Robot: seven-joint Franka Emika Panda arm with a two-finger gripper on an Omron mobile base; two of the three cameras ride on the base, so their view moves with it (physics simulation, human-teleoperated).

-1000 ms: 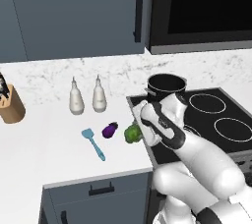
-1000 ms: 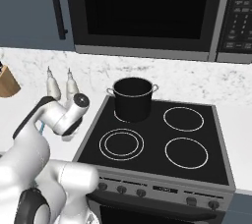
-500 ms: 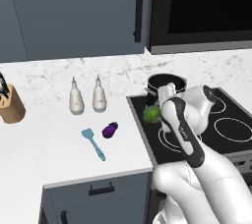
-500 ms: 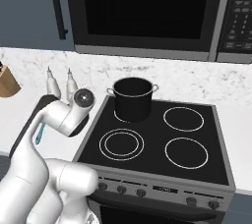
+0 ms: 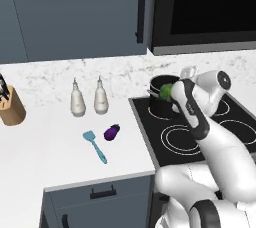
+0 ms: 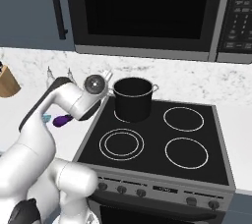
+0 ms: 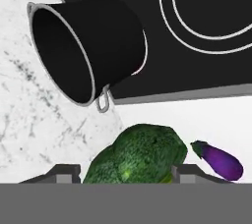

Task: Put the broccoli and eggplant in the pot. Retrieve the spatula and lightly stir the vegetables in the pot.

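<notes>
Gripped between the jaws, the broccoli (image 7: 135,156) is held above the desk; in the left base view it (image 5: 166,91) is seen raised just beside the rim of the pot (image 5: 165,93). The gripper (image 7: 125,174) is closed on the floret, with one dark fingertip (image 7: 64,173) showing at either flank of it in the hand view. The pot (image 6: 132,98) stands upright on the rear left burner of the stove (image 6: 197,169), its silvery rim and one small side handle visible. Its interior (image 7: 61,56) appears dark in the hand view, and no contents can be made out there. The eggplant (image 5: 111,132) lies on the white desk (image 5: 45,152), near the left edge of the stove, and is seen in the hand view (image 7: 219,160) just beside the broccoli. The spatula (image 5: 95,146) lies flat on the desk close to the eggplant, apart from it, blade toward the wall. Two pale bottles (image 5: 88,99) stand side by side behind these items, near the marbled backsplash. A wooden knife block (image 5: 10,105) stands at the far left of the desk. Grey-blue cabinets (image 5: 75,12) hang above the desk, and a black microwave (image 6: 147,9) is mounted above the stove.
</notes>
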